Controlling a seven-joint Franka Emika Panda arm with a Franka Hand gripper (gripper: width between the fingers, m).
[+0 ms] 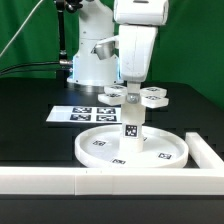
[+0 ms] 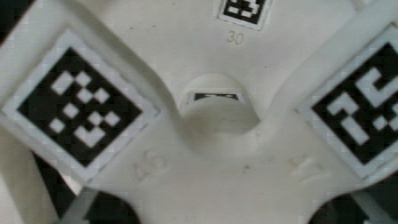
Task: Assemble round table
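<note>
The round disc [image 1: 100, 146] lies rim up near the front of the table. The short post [image 1: 129, 130] stands upright at its middle, a tag facing the camera. The cross-shaped piece [image 1: 153, 97] sits level on top of the post. My gripper [image 1: 133, 90] comes straight down onto the middle of the cross-shaped piece and is closing on it. In the wrist view the cross-shaped piece [image 2: 214, 150] fills the frame, with tags on its lobes and an open notch between two of them. My fingers barely show there.
The marker board [image 1: 82, 114] lies flat behind the disc towards the exterior view's left. A long white rail [image 1: 60, 180] runs along the front edge and turns up the exterior view's right side [image 1: 208, 150]. The robot base [image 1: 95, 60] stands at the back.
</note>
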